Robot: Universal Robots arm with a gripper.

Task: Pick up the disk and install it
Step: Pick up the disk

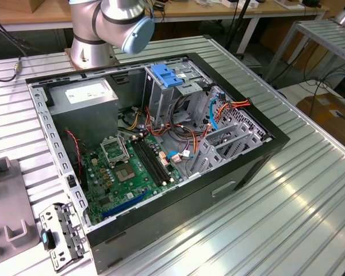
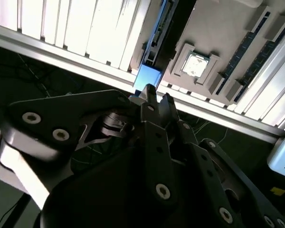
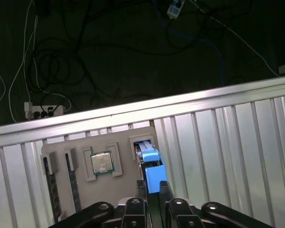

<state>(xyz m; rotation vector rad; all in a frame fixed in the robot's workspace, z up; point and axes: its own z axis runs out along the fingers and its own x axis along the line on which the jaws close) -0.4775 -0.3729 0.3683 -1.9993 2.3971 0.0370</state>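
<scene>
One blue-framed disk, ribbed metal table

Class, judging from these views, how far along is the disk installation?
Done: nothing visibly; the disk sits in its slot in the grey tray. In hand: the gripper hangs at the disk's blue end. Left: lifting it out and fitting it into the open computer case.
</scene>
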